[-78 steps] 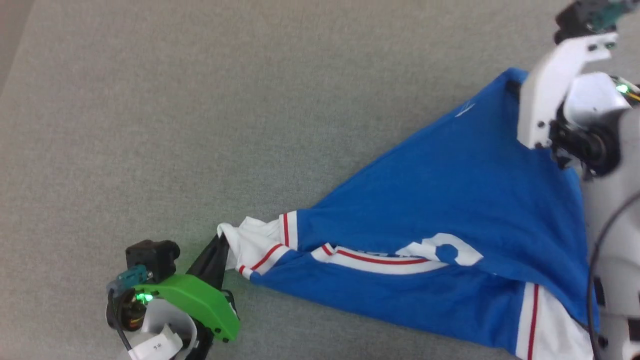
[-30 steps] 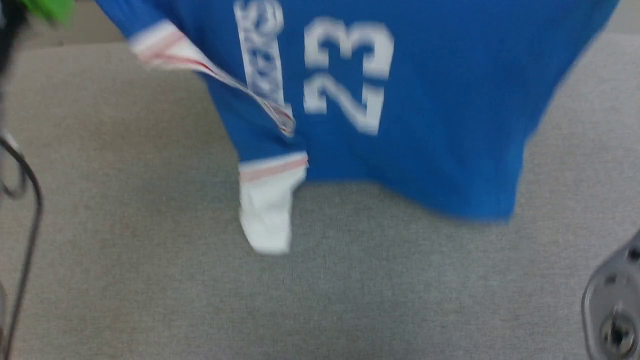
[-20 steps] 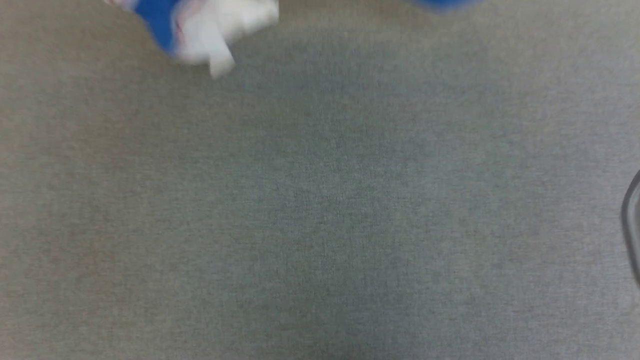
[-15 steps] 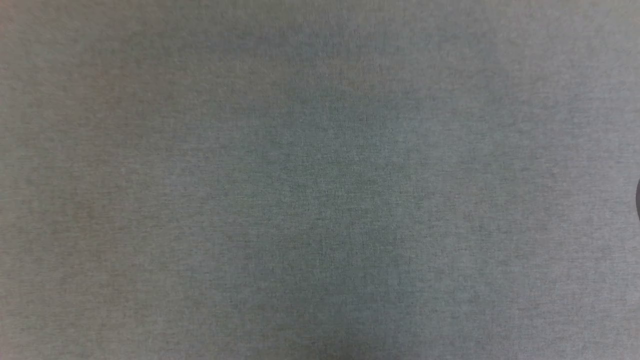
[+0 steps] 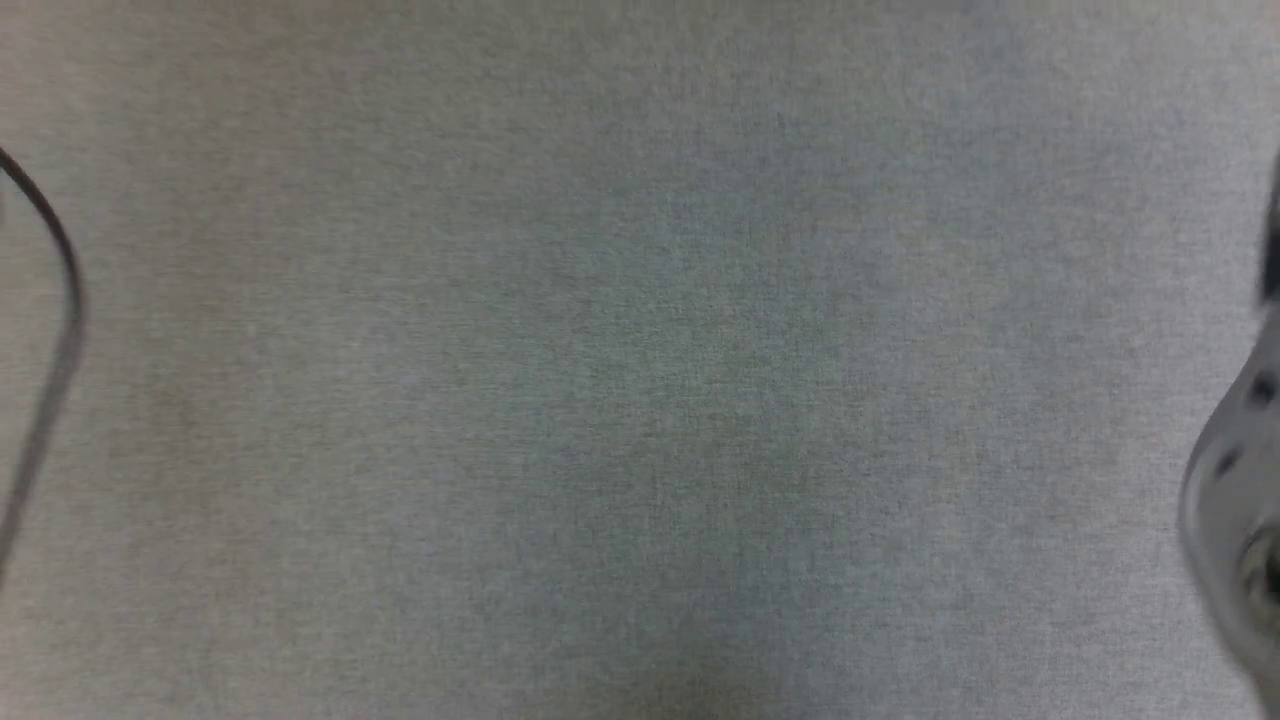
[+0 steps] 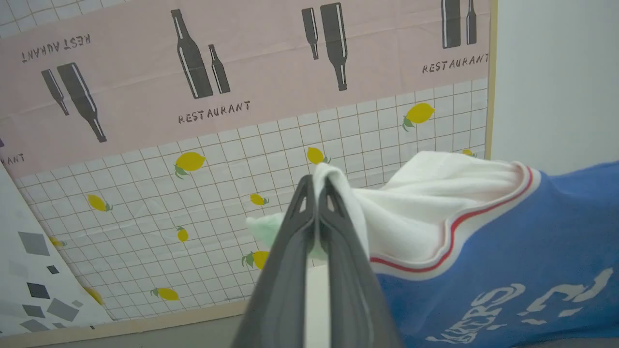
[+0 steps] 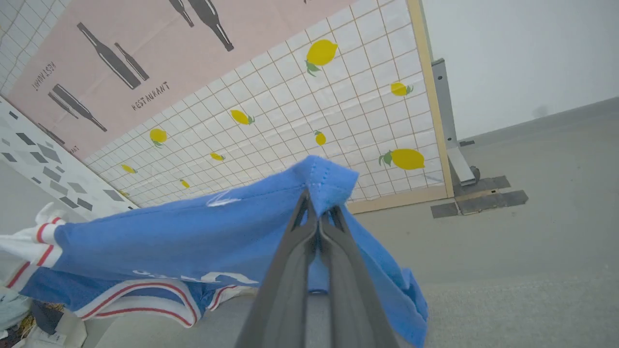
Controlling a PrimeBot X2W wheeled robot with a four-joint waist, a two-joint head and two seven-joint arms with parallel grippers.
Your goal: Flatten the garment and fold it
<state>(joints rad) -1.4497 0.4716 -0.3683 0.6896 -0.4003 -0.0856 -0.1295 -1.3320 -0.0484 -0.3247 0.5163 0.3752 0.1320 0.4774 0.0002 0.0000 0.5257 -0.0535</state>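
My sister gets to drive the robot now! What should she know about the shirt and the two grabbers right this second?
Left gripper: shut on the white sleeve of the garment.
Right gripper: shut on a blue stitched corner of the garment.
The garment hangs between the two grippers, raised and creased, in front of the lemon-print wall panel.
Done: two ends gripped and lifted.
Left: lay it flat on the grey surface, smooth it, then fold.
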